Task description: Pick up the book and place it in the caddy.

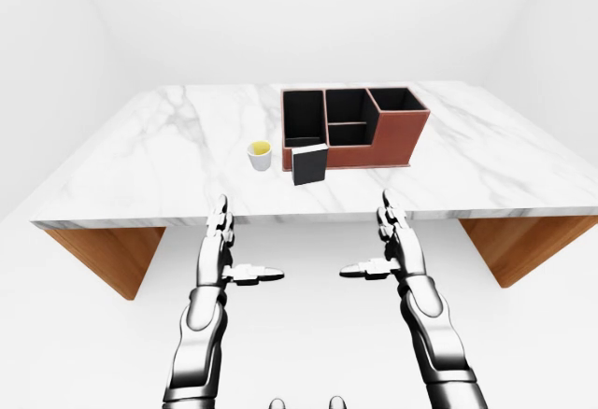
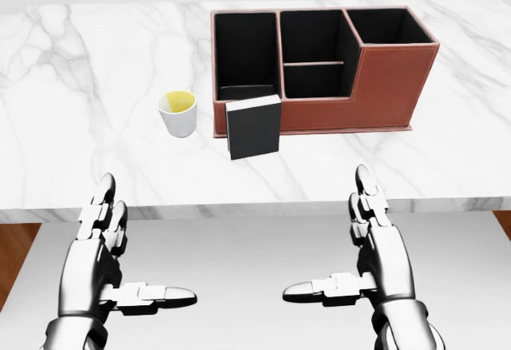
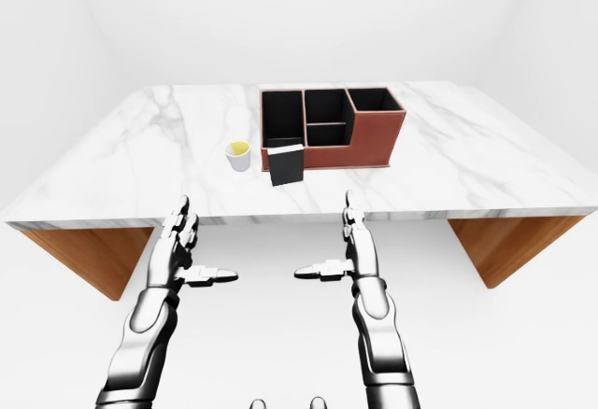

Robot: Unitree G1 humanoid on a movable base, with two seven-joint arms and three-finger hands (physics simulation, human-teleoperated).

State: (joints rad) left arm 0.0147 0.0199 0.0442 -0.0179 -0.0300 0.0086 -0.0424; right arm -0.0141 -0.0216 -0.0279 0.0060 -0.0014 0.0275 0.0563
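Both hands hang empty below the marble table's near edge, the left hand and right hand with fingers spread wide, while the dark book stands well above and between them, leaning against the brown caddy beside a small cup.

The table has a smooth white marble top veined in grey, on warm brown wooden supports. The caddy looks like matt reddish-brown leather with pale stitching and a black lining. The book is matt black. The cup is plain white, yellow inside. Both hands look like smooth white plastic with black joints.
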